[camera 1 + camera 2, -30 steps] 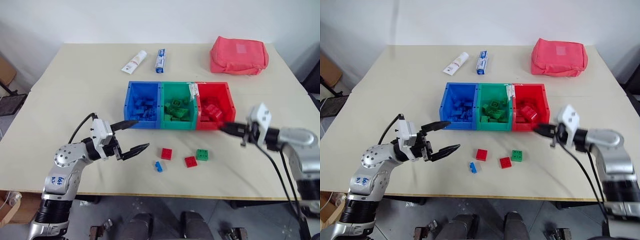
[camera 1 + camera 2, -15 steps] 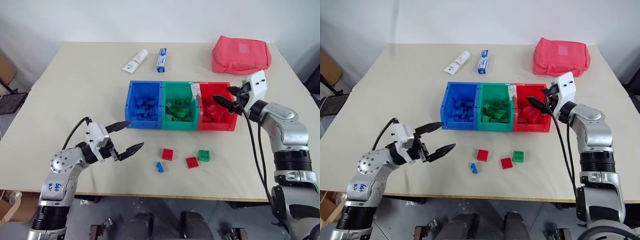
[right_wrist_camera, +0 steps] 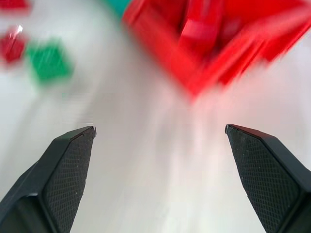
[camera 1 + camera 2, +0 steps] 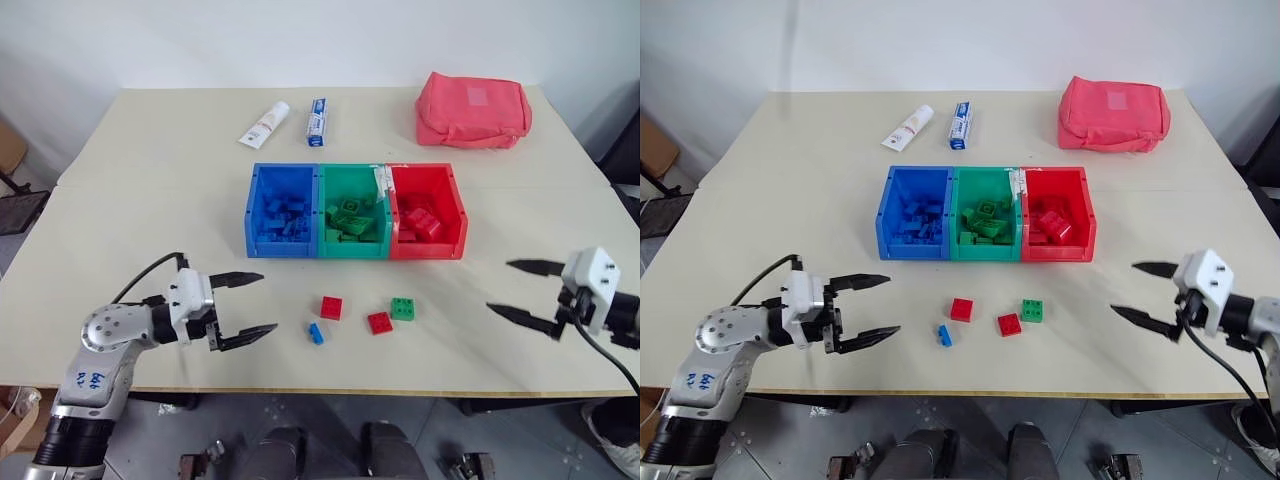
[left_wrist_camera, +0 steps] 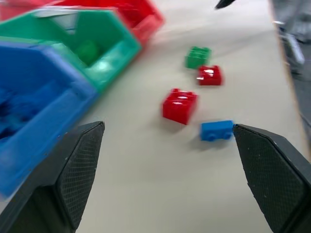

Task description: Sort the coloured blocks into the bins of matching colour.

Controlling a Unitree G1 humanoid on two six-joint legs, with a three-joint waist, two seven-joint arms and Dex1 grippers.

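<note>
**Four loose bricks in front of the bins, both hands open**

Three joined open-topped plastic bins are seen at the middle of the pale beige desk [image 4: 150, 160]: a blue bin [image 4: 254, 215] on the left, a green bin [image 4: 352, 177] in the centre and a red bin [image 4: 458, 215] on the right. Each is partly filled with small studded bricks of its own colour.

On the bare desk nearer the robot than the bins, four loose plastic bricks are found. A red studded brick [image 4: 331, 307] lies below the green bin, with a small blue brick [image 4: 316, 333] just beside it toward the desk's near edge. A second red brick [image 4: 380, 322] lies just beside a green studded brick [image 4: 404, 309]; whether these two touch cannot be told.

The left hand [image 4: 246, 308] is held over the desk to the left of the loose bricks, its two black fingers spread wide with nothing between them. The right hand [image 4: 522, 290] is held well to the right of the bricks and bins, its fingers likewise parted and empty.

At the far side of the desk a white toothpaste tube [image 4: 264, 125], a blue-and-white tube [image 4: 316, 122] and a pink-red fabric pouch [image 4: 474, 109] are seen, well apart from the bins.
</note>
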